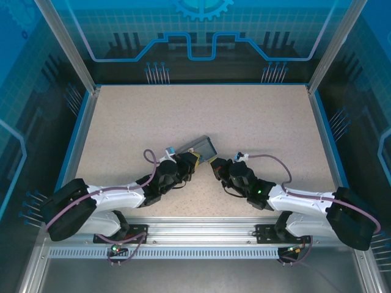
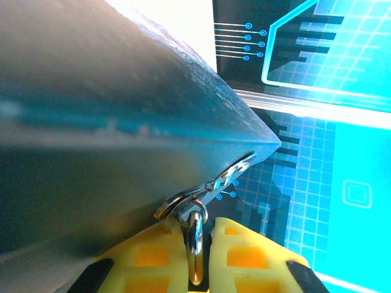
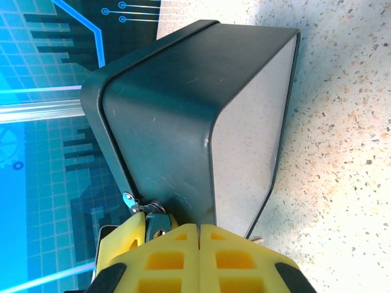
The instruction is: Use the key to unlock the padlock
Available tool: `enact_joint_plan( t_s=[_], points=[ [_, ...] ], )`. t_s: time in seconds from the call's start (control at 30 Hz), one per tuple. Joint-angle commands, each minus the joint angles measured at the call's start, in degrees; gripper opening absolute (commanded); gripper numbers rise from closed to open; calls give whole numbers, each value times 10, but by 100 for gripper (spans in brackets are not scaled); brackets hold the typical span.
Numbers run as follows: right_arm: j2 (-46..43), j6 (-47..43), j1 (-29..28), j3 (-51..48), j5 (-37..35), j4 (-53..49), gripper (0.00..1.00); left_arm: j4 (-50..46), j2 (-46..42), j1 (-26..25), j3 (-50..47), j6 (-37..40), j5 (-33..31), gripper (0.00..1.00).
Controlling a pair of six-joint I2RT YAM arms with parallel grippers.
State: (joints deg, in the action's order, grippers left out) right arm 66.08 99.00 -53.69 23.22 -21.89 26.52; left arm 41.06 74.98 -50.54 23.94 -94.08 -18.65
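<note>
The left pincer (image 2: 197, 231) we find pinching the end link of a small metal chain. The chain's other links lie against the lower corner of the dark box (image 2: 91, 122), which looms right in front and blocks most of what lies beyond. The right pincer (image 3: 199, 231) has its yellow fingers (image 3: 171, 256) pressed together with nothing we can see between them, just beside the box's rounded near corner, and a small metal fitting (image 3: 153, 212) sits just left of those fingers at the box's seam. From above we see both pincers closing on the box from either side on the speckled worktop (image 1: 183, 110), with the blue-lit wall (image 1: 195, 36) farthest back.
</note>
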Motion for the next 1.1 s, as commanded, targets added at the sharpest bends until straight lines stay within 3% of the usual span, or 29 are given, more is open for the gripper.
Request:
enact_joint_plan(
  t_s=[0.0, 1.07],
  points=[
    [1, 6, -8, 4, -19, 22, 0, 41, 3, -5, 1, -1, -14, 0],
    [28, -1, -2, 28, -5, 50, 0, 55, 21, -6, -1, -8, -7, 0]
  ],
)
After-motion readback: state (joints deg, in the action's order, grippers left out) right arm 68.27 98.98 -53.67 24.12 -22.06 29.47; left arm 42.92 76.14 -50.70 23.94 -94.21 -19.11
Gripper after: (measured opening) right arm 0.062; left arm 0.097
